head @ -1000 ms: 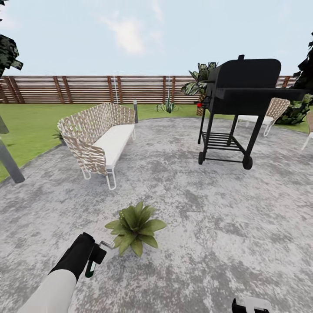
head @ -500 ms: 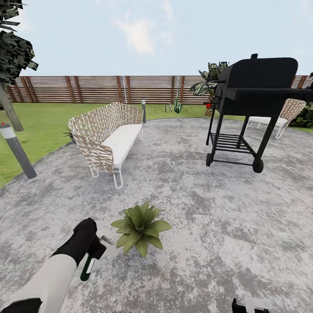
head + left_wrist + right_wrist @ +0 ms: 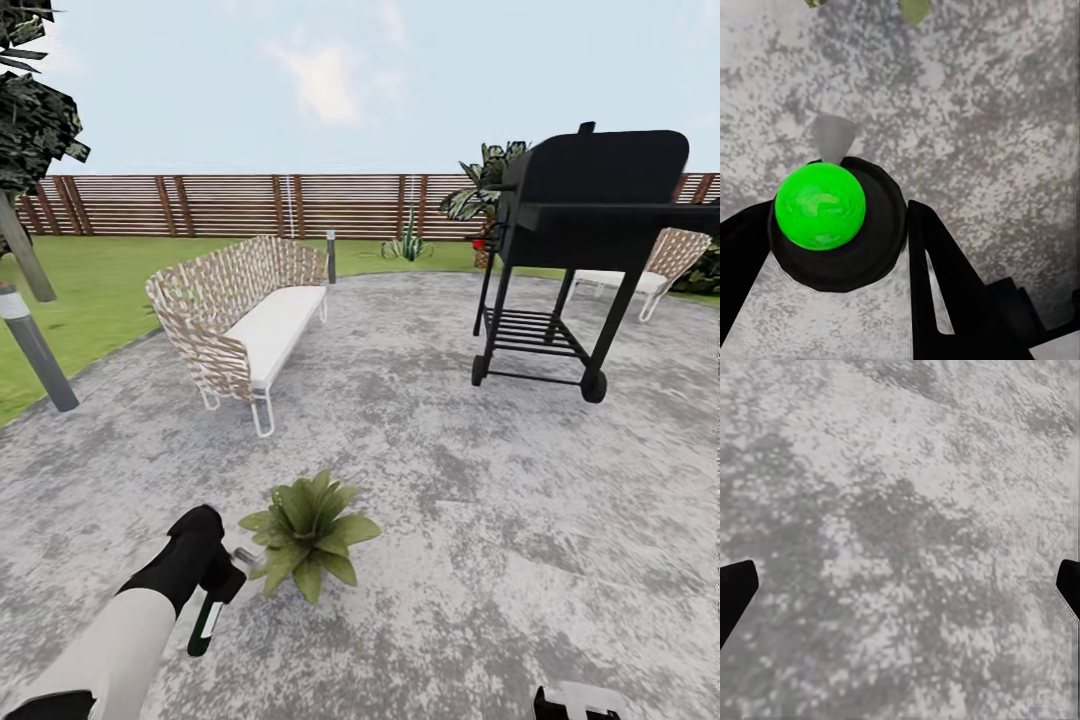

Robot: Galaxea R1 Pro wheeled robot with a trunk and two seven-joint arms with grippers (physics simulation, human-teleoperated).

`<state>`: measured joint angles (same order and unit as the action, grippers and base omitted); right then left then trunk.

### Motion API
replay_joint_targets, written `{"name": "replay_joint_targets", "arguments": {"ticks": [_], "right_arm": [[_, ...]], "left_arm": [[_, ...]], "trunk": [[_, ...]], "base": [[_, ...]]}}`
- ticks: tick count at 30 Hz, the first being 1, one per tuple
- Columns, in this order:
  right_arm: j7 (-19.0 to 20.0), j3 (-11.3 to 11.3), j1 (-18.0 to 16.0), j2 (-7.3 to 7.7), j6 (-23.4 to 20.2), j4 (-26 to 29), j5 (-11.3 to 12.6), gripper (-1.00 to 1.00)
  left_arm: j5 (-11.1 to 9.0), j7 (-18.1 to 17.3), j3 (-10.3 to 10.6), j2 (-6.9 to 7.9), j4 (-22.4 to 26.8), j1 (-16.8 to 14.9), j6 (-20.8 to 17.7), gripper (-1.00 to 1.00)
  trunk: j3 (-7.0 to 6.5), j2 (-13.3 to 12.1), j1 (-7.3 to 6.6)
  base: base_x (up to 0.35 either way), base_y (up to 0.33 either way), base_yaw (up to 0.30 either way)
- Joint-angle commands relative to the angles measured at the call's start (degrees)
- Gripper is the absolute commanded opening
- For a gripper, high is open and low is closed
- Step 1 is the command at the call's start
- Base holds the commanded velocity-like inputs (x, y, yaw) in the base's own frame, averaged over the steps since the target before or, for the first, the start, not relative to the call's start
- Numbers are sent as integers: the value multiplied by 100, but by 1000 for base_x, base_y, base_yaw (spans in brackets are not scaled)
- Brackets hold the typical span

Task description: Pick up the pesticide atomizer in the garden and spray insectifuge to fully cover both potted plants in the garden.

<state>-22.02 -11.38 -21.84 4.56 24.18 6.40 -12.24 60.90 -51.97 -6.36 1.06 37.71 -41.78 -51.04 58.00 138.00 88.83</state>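
Note:
My left gripper (image 3: 222, 578) is shut on the pesticide atomizer (image 3: 207, 625), a small dark green bottle hanging below the hand. Its grey nozzle (image 3: 243, 555) points at a potted plant (image 3: 308, 530), a low rosette of broad green leaves on the stone patio, just right of the hand. In the left wrist view the atomizer (image 3: 832, 225) shows a bright green round top between the black fingers (image 3: 941, 270), with a leaf tip (image 3: 913, 7) beyond the nozzle. My right gripper (image 3: 575, 702) sits low at the frame's bottom edge, open over bare patio (image 3: 900, 547).
A woven sofa (image 3: 245, 320) stands ahead on the left and a black grill (image 3: 580, 230) ahead on the right. A grey bollard lamp (image 3: 35, 350) marks the patio's left edge by the lawn (image 3: 80, 290). The brown fence (image 3: 250, 205) closes the back.
The whole picture has shifted, so the camera moved. The potted plant now lies a little closer to my left gripper and the atomizer's nozzle.

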Motion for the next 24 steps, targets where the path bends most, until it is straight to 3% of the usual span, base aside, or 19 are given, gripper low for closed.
{"name": "replay_joint_targets", "arguments": {"ticks": [1,6,10,16,24], "right_arm": [[-5,-48,-4,-4,15,-8,-59,100],[155,-44,-4,2,24,-3,-69,100],[1164,-48,-4,16,25,1,-71,100],[1320,-46,-4,11,25,-7,-68,100],[1317,-52,-4,18,25,1,-68,100]], "left_arm": [[54,-59,-21,-1,8,-9,-21,-100],[54,-59,-23,15,8,-37,-28,-100],[54,-51,-24,47,8,-41,-28,-100],[54,-50,-32,127,8,-59,-37,-100],[54,-50,-41,164,8,-67,-37,-100]], "trunk": [[6,2,-1],[6,2,-1],[16,2,-1],[20,2,-1],[20,2,-1]], "base": [[5,-273,13],[1,-273,203],[-1,-274,239],[-6,-271,44],[206,-213,200]]}}
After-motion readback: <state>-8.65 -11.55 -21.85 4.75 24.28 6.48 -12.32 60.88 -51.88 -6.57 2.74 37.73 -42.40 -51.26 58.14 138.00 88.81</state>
